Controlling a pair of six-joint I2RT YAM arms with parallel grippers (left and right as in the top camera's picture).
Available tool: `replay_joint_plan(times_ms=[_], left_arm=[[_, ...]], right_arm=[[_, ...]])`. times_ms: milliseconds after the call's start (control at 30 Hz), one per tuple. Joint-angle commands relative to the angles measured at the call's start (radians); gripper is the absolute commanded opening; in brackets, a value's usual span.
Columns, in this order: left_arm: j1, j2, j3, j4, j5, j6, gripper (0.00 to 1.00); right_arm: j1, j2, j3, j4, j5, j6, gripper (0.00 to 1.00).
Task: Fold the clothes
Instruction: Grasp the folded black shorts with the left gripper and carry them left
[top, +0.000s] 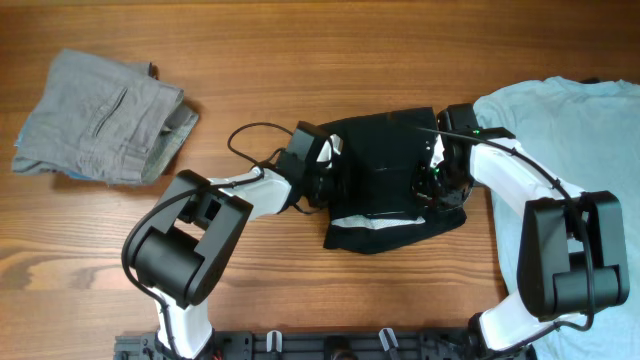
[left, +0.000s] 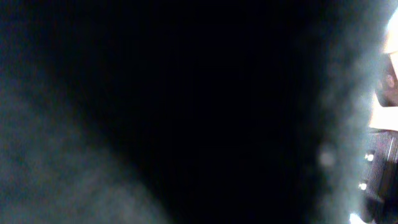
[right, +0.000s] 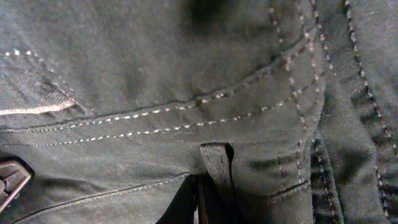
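Observation:
The black shorts (top: 385, 165) lie bunched at the table's middle, with pale pocket lining showing at the lower edge. My left gripper (top: 325, 170) is at the shorts' left edge, shut on the fabric. Dark cloth (left: 186, 93) covers the left wrist view. My right gripper (top: 438, 178) is at the shorts' right edge, shut on the fabric. The right wrist view is filled by the black shorts (right: 186, 93), showing white stitching and a belt loop. The fingers themselves are partly hidden in both wrist views.
Folded grey shorts (top: 100, 115) lie at the far left. A large light blue T-shirt (top: 575, 130) is spread at the right, under the right arm. A black cable (top: 250, 140) loops by the left arm. Bare wooden table (top: 330, 40) lies beyond the shorts.

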Motion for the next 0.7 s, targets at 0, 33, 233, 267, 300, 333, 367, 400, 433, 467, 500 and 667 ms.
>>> replay_joint_plan(times_ms=[0, 33, 233, 267, 300, 333, 367, 400, 433, 467, 500, 667], left_arm=[[0.065, -0.039, -0.013, -0.082, -0.006, 0.135, 0.04], [0.094, -0.078, -0.004, -0.12, -0.006, 0.174, 0.04], [0.312, -0.325, 0.137, -0.287, 0.024, 0.258, 0.04], [0.362, -0.364, 0.166, -0.286, 0.044, 0.257, 0.04], [0.406, -0.391, 0.192, -0.282, 0.055, 0.257, 0.04], [0.453, -0.414, 0.219, -0.276, 0.057, 0.256, 0.04], [0.491, -0.426, 0.241, -0.27, 0.056, 0.254, 0.04], [0.539, -0.43, 0.268, -0.256, 0.057, 0.254, 0.04], [0.578, -0.43, 0.288, -0.242, 0.057, 0.254, 0.04], [0.614, -0.43, 0.299, -0.225, 0.056, 0.254, 0.04], [0.659, -0.428, 0.303, -0.19, 0.057, 0.253, 0.04], [0.862, -0.425, 0.303, -0.135, 0.053, 0.309, 0.04]], right_arm=[[0.008, -0.048, 0.02, -0.079, 0.046, -0.054, 0.04], [0.008, -0.097, 0.04, -0.11, 0.043, -0.073, 0.04], [0.008, -0.386, 0.091, -0.161, 0.039, -0.087, 0.09], [0.008, -0.417, 0.091, -0.161, 0.039, -0.087, 0.09], [0.008, -0.439, 0.091, -0.161, 0.039, -0.087, 0.1], [0.008, -0.451, 0.091, -0.162, 0.039, -0.086, 0.1], [0.008, -0.457, 0.091, -0.162, 0.039, -0.084, 0.1], [0.008, -0.459, 0.091, -0.163, 0.037, -0.074, 0.1], [0.008, -0.458, 0.091, -0.165, 0.035, -0.058, 0.1], [0.008, -0.456, 0.091, -0.166, 0.031, -0.053, 0.09], [0.008, -0.456, 0.091, -0.166, 0.023, -0.053, 0.09], [0.008, -0.456, 0.091, -0.176, 0.013, -0.053, 0.09]])
